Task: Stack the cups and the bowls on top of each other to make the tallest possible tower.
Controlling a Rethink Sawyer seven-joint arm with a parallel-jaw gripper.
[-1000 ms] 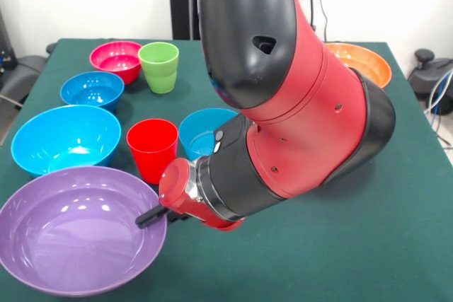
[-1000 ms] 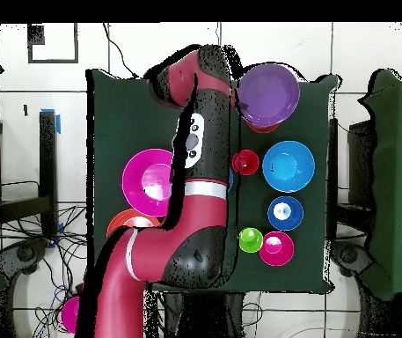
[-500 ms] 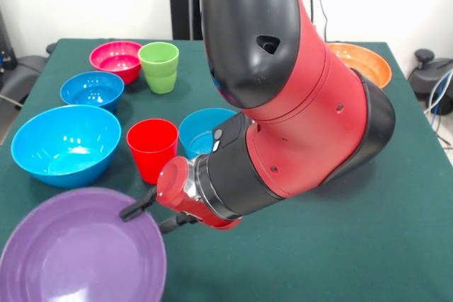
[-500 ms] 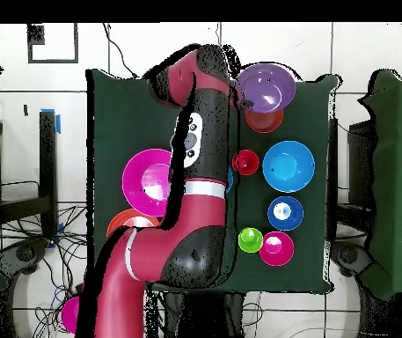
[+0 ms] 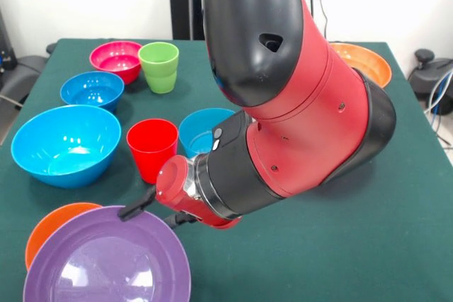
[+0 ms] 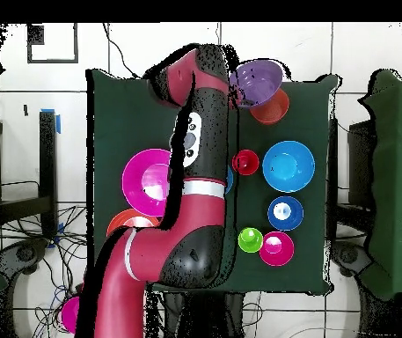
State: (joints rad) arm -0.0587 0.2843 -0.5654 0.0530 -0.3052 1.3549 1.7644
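Observation:
My gripper (image 5: 154,211) is open at the far rim of the purple bowl (image 5: 106,266), which is tilted above the table at the front left. An orange bowl (image 5: 49,231) shows below and behind it. In the overhead view the purple bowl (image 6: 259,79) sits tilted above that orange bowl (image 6: 274,107). The red cup (image 5: 152,146) stands upright just behind the gripper, beside a blue bowl (image 5: 202,132) partly hidden by the arm. Further back stands the green cup (image 5: 158,65). The huge hot-pink bowl (image 6: 147,180) shows only in the overhead view.
On the left lie a large light blue bowl (image 5: 65,143), a smaller blue bowl (image 5: 92,90) and a magenta bowl (image 5: 115,58). Another orange bowl (image 5: 364,61) sits at the far right corner. The arm's bulk covers the middle of the green table (image 5: 354,259).
The purple bowl has been tilted, uncovering the orange bowl that lay beneath it. The cups and other bowls have not moved.

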